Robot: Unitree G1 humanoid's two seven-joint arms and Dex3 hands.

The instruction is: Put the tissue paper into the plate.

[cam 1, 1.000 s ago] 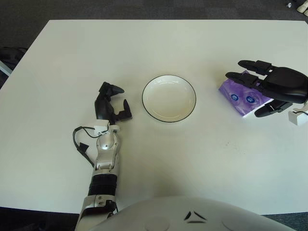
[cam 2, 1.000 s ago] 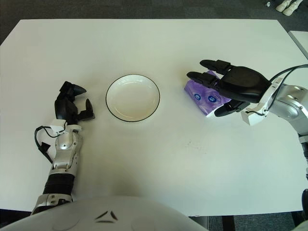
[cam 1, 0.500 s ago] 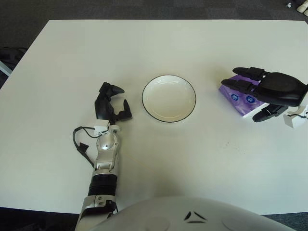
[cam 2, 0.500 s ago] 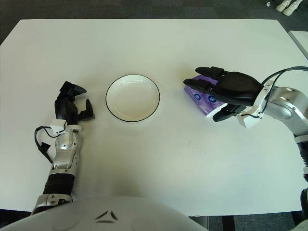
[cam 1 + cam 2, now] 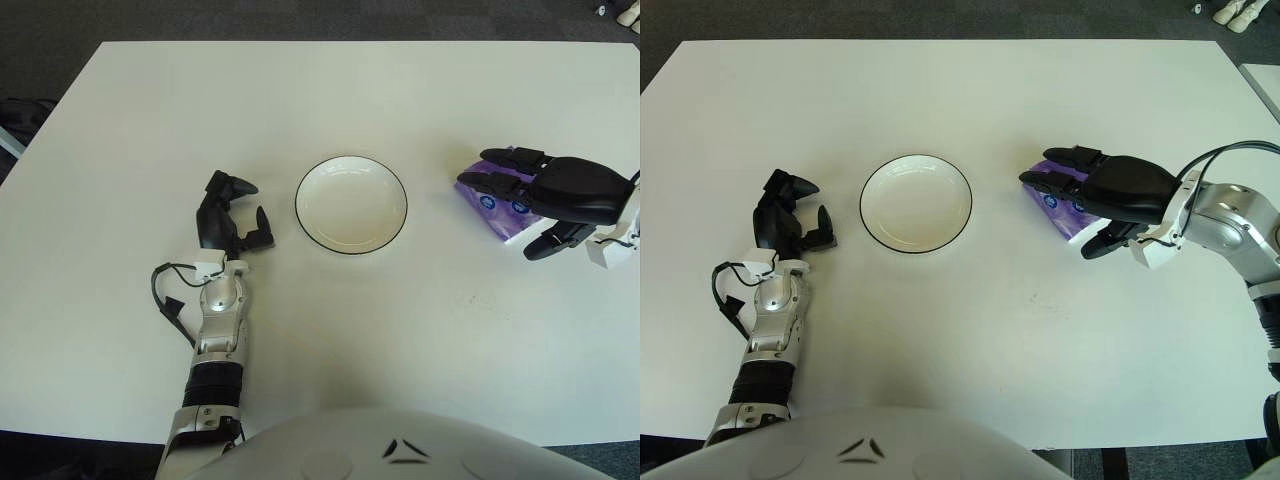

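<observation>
A purple tissue pack [image 5: 1051,203] lies on the white table, right of the empty white plate [image 5: 351,204] with a dark rim. My right hand [image 5: 1092,207] rests low over the pack. Its fingers lie stretched across the pack's top and point toward the plate, and its thumb sticks out at the pack's near side, apart from it. Most of the pack is hidden under the hand. My left hand [image 5: 232,215] is parked on the table left of the plate, fingers loosely curled around nothing.
The white table [image 5: 400,350] reaches dark carpet at the far edge. A small white object [image 5: 603,250] sits by my right wrist. A black cable [image 5: 168,290] loops beside my left forearm.
My right hand has sunk onto the tissue pack and tipped flatter, covering more of it. The pack, the plate and my left hand have not moved.
</observation>
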